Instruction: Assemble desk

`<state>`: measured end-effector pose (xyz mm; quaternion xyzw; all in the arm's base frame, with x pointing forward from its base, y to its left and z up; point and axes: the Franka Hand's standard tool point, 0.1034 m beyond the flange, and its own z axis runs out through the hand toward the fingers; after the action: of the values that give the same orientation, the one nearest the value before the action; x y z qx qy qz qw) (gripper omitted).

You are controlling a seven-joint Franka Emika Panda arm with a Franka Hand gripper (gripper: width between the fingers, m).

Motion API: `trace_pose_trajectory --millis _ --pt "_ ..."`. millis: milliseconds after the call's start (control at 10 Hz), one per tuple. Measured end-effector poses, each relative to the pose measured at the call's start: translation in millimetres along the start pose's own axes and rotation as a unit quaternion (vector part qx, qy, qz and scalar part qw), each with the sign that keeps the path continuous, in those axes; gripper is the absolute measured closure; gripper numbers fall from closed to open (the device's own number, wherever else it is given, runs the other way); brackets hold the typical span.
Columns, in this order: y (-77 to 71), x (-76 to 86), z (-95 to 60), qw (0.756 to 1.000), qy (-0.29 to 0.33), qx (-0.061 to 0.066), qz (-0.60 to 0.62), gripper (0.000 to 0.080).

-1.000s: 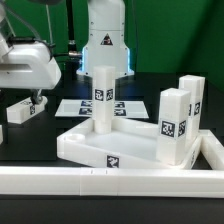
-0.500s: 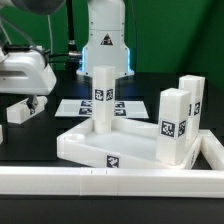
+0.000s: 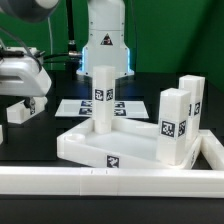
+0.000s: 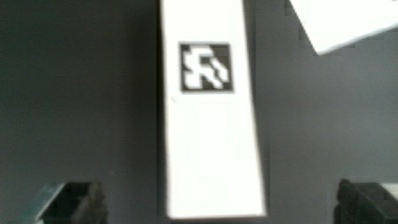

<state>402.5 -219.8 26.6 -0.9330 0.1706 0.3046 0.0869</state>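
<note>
The white tabletop (image 3: 85, 146) lies in the middle with three white tagged legs standing upright in it: one at the far corner (image 3: 103, 95) and two on the exterior view's right (image 3: 172, 125) (image 3: 193, 98). A fourth leg (image 3: 20, 111) lies flat on the black table at the exterior view's left. My gripper (image 3: 34, 102) hovers just above it, open and empty. In the wrist view the leg (image 4: 210, 110) lies lengthwise between my spread fingertips (image 4: 71, 203), which stand apart from both of its sides.
The marker board (image 3: 78, 107) lies flat behind the tabletop. A long white rail (image 3: 110, 184) runs along the front and up the right side. The robot base (image 3: 104, 45) stands at the back. A white corner (image 4: 347, 25) shows near the lying leg.
My gripper has come down a little and shifted slightly left over the lying leg. The leg and the tabletop have not moved.
</note>
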Motion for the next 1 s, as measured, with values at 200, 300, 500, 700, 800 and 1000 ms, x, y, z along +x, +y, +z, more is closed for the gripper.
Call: trace_pose_trajectory --millis 200,300,500,700,800,1000 --pt "1.4 -0.9 3.2 0.998 -0.07 0.005 0.001 0.0151" --pt "-0.2 -1.7 5.2 0.995 -0.096 0.006 0.002 0.0151" --pt "-5.0 -5.6 8.4 0.986 -0.165 0.009 0.009 0.0151" --pt "-6.2 -3.8 13.0 0.979 -0.206 0.003 0.011 0.0151" --pt "-5.7 -1.4 16.6 0.979 -0.206 0.0 0.011 0.0151" --pt "-2.2 0.6 23.9 0.98 -0.198 -0.003 0.012 0.0151"
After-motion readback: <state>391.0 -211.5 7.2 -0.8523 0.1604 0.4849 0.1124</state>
